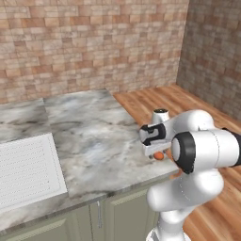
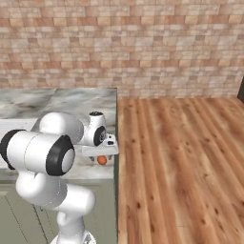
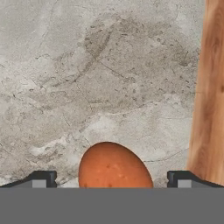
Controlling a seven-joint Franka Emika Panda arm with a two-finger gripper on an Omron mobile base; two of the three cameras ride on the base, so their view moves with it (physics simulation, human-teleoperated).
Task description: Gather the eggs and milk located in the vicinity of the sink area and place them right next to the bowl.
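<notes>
One orange egg [image 3: 114,166] lies on the grey marble counter [image 1: 94,136], close to its right edge. My gripper [image 3: 113,179] hangs straight over it, open, with a dark fingertip [image 3: 43,178] well clear on each side of the egg. In the base views the egg [image 1: 159,156] [image 2: 102,160] peeks out just under the white hand [image 1: 153,141] [image 2: 101,150]. The sink's ribbed drainboard [image 1: 26,169] is at the left of the counter. The milk and the bowl are out of view.
The counter ends right beside the egg [image 3: 192,131], and beyond the edge there is wooden floor [image 2: 181,162]. A brick wall [image 1: 94,42] runs behind the counter. Pale green cabinet doors [image 1: 70,221] stand below the counter's front.
</notes>
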